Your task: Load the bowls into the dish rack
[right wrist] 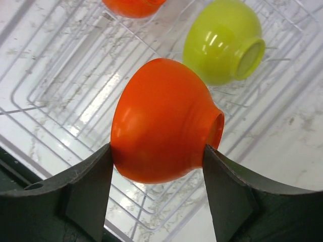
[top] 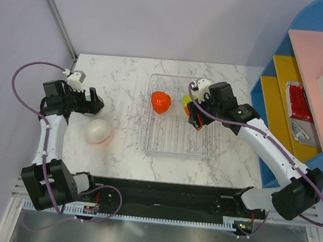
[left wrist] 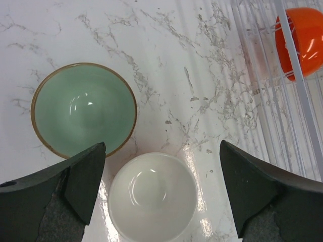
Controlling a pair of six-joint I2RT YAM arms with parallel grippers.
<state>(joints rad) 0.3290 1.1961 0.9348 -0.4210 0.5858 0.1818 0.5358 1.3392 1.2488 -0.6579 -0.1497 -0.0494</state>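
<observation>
Right gripper [right wrist: 157, 151] clamped on glossy orange round bowl [right wrist: 161, 116], tipped sideways over clear ribbed dish rack [top: 171, 139], beside lime-green bowl [right wrist: 222, 45]. Left gripper [left wrist: 161, 146] wide open, empty, pale mint bowl [left wrist: 151, 194] directly below.

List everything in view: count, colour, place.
Marble-patterned table: one, white with grey veins, under everything.
Clear ribbed plastic dish rack: one, see-through, centre-right of table.
Glossy red-orange bowl: one, in rack, far-left part.
Glossy lime-green bowl: one, on its side in rack.
Orange-outside bowl: one, held above rack.
Pale mint bowl: one, upright on table, left of rack.
Glossy white bowl: one, upright on table beside the mint one.
Blue shelf unit: one, right of table, holding packets.
Left gripper: open, above mint and white bowls.
Right gripper: shut on the orange-outside bowl.
</observation>
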